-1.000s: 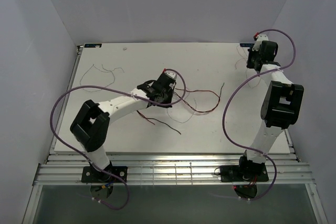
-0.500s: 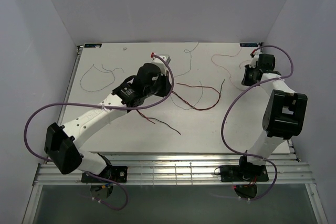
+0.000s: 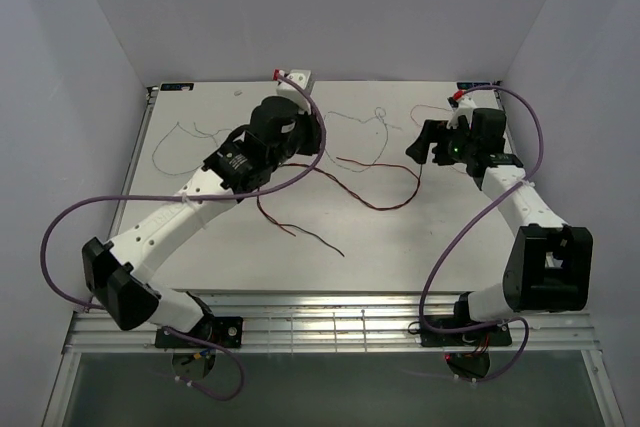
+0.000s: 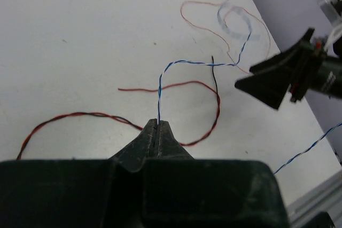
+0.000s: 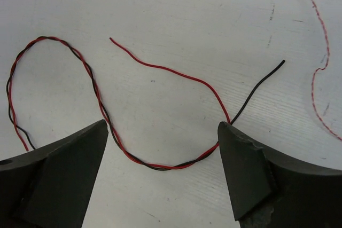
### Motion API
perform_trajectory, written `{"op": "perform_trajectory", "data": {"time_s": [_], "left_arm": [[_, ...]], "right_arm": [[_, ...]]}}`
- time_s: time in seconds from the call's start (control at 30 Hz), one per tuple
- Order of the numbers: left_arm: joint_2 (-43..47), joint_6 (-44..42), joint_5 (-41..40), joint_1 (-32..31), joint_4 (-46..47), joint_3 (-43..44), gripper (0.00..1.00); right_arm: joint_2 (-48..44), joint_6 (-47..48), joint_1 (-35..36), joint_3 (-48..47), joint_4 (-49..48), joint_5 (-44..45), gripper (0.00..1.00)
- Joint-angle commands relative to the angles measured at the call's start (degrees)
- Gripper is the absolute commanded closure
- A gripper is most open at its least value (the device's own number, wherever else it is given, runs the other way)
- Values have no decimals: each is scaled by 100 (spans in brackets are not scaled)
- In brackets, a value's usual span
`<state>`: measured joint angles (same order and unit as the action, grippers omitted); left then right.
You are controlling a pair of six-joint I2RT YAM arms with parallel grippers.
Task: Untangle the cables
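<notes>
Left gripper (image 4: 158, 125) pinched fully shut on blue-white strand (image 4: 159, 94), which runs straight ahead from its tips. Right gripper (image 5: 163, 132) wide open, holding nothing; red-black twisted pair (image 5: 99, 102) lies below, between its fingers.

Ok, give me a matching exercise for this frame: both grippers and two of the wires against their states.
Things:
1. left gripper
2. right gripper
3. blue wire
4. red and black wires

States:
A. twisted together, lying loose
B. shut
C. open
D. clamped, not loose

Pairs: 1-B, 2-C, 3-D, 4-A
</notes>
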<state>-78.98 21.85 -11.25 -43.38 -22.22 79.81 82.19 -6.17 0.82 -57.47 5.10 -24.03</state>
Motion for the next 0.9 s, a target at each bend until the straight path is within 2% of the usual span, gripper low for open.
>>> {"op": "perform_trajectory", "data": {"time_s": [0.0, 0.07, 0.13, 0.17, 0.23, 0.27, 0.47, 0.67, 0.77, 0.87], "left_arm": [[-687, 21, -538, 355, -142, 692, 100], [-1267, 57, -152, 777, -81, 921, 100], [-1871, -48, -167, 1049, 68, 1264, 100], [-2084, -101, -176, 1129, 86, 1413, 100], [-2480, -207, 51, 1374, 156, 1826, 100], [-2839, -294, 131, 1436, 269, 1923, 100], [-4315, -541, -27, 1744, 52, 2872, 100], [-5214, -523, -18, 1841, 25, 3426, 100], [-5566, -497, -334, 1850, -124, 3620, 99], [-5690, -462, -431, 1876, -256, 3612, 90]], "right_arm": [[-309, -147, 146, 192, -299, 56, 10], [-423, -384, 173, 350, -396, 336, 9], [-476, -489, 173, 456, -440, 565, 8], [-537, -499, 182, 482, -440, 801, 2], [-599, -481, 173, 518, -353, 979, 2], [-677, -481, 173, 526, -326, 1145, 8], [-871, -569, 164, 430, -1, 1506, 10], [-1091, -613, 173, 412, 219, 1489, 10], [-1196, -613, 173, 404, 315, 1436, 10], [-1311, -596, 173, 456, 395, 1375, 10]]}}
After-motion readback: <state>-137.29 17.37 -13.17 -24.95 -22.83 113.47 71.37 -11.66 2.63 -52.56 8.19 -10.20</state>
